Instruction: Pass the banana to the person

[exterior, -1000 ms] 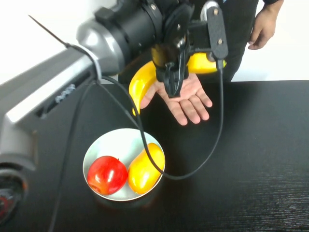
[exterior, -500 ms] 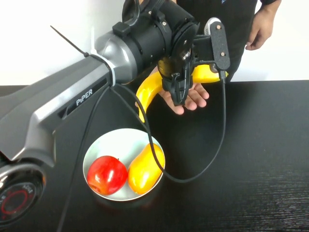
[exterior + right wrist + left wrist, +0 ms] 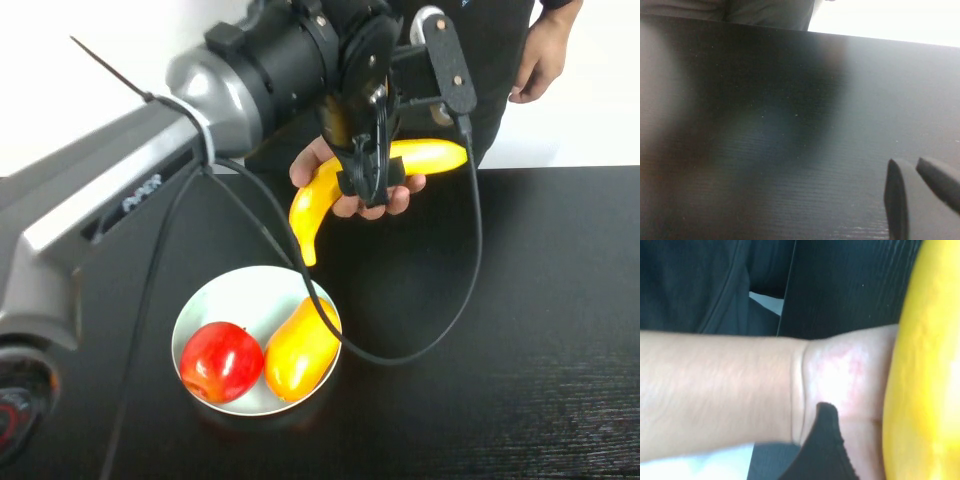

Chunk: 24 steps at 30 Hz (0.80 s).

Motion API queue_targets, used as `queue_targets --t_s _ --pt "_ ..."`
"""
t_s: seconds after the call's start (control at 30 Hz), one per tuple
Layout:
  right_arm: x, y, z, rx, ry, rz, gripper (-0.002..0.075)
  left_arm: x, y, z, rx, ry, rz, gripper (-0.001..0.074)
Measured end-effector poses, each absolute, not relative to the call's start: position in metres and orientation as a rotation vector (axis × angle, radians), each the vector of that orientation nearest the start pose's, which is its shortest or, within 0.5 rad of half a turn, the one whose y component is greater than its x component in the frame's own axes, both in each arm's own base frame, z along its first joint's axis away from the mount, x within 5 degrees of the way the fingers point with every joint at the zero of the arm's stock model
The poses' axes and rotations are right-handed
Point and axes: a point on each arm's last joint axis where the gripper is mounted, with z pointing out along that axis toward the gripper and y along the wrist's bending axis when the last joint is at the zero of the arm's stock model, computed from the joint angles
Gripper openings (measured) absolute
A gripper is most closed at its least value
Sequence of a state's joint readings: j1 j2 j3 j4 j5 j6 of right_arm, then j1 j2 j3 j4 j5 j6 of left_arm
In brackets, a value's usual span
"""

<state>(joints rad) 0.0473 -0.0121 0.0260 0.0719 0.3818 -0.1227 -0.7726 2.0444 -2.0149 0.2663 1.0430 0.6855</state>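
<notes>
The banana (image 3: 345, 185) hangs above the far edge of the counter (image 3: 540, 330), near its middle, lying in the person's (image 3: 500, 40) cupped hand (image 3: 350, 190), whose fingers curl up around the fruit's middle. The left tool (image 3: 368, 185) sits right over that same spot, at the end of the arm reaching across from the near left corner. Its jaws appear to straddle the banana, but whether they clamp it or have let go cannot be told from the high view, and the left wrist view shows only the person's wrist, the yellow skin pressed against the palm, and one dark finger tip. The right tool (image 3: 920, 200) is low over bare counter with its fingers close together and nothing between them. The main risk seems to be a mistimed release. If the left tool pulls away while it is gripping, it could drag the glossy fruit out of the hand, dropping it toward the plate (image 3: 215, 300) holding the apple (image 3: 221, 361) and the mango-shaped fruit (image 3: 300, 350) below. A downward move could also pinch the person's fingers.
</notes>
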Motion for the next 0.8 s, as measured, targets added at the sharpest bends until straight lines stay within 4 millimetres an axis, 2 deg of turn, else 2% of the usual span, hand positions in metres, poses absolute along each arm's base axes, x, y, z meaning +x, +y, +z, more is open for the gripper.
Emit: queue_targets --t_s 0.23,0.33,0.5,0.6,0.8 --pt "0.052 0.005 0.171 -0.115 1.875 0.019 -0.0008 0.321 -0.300 0.354 1.659 1.867 0.264 0.0530" --pt "0.052 0.005 0.171 -0.115 1.875 0.019 -0.0007 0.302 -0.293 0.363 1.598 1.923 0.202 0.0430" --pt "0.052 0.005 0.171 -0.115 1.875 0.019 -0.0008 0.260 -0.253 0.375 1.486 1.979 0.132 0.0101" --pt "0.052 0.005 0.171 -0.115 1.875 0.019 -0.0008 0.235 -0.225 0.373 1.413 1.983 0.090 0.0029" --pt "0.052 0.005 0.171 -0.114 1.875 0.020 -0.0007 0.193 -0.175 0.352 1.243 2.009 0.003 0.0001"
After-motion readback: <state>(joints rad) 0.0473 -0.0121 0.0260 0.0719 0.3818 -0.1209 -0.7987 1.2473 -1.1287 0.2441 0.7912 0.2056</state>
